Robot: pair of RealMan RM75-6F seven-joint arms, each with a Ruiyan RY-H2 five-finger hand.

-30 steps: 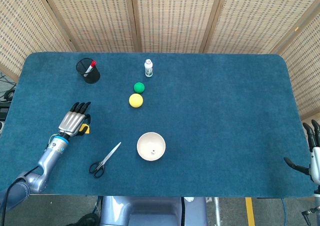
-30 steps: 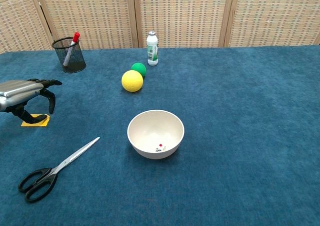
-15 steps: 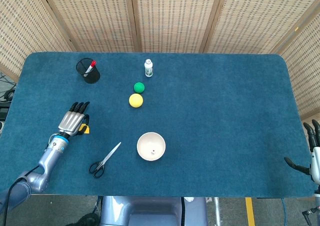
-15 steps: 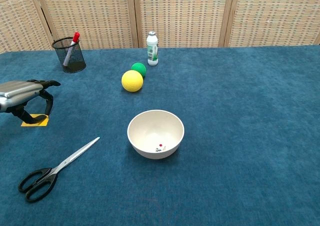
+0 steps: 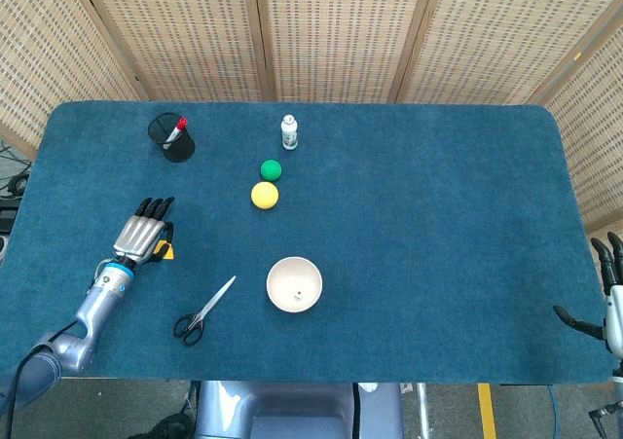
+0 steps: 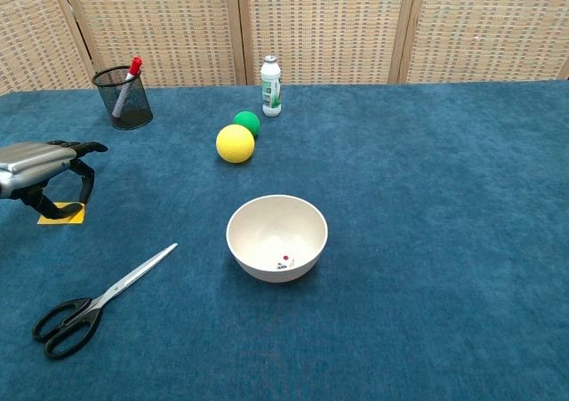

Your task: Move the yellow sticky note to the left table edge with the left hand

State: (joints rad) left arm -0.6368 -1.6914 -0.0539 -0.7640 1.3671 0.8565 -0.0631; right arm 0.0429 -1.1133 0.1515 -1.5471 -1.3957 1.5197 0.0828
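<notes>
The yellow sticky note (image 6: 62, 212) lies flat on the blue table cloth near the left side; in the head view only a corner of the yellow sticky note (image 5: 167, 252) shows beside the hand. My left hand (image 6: 43, 164) hovers flat over it with its fingers stretched out, and its thumb (image 6: 39, 202) reaches down onto the note's right part. Seen from the head view, the left hand (image 5: 144, 233) points toward the far edge. My right hand (image 5: 610, 293) stays at the table's right front corner, fingers apart and holding nothing.
Scissors (image 6: 98, 300) lie in front of the note. A white bowl (image 6: 276, 237) stands mid-table, with a yellow ball (image 6: 235, 143) and a green ball (image 6: 247, 122) behind it. A mesh pen cup (image 6: 124, 97) and a small white bottle (image 6: 271, 86) stand at the back.
The left hand has barely moved, and the sticky note under its thumb lies where it was. The right hand has not moved.
</notes>
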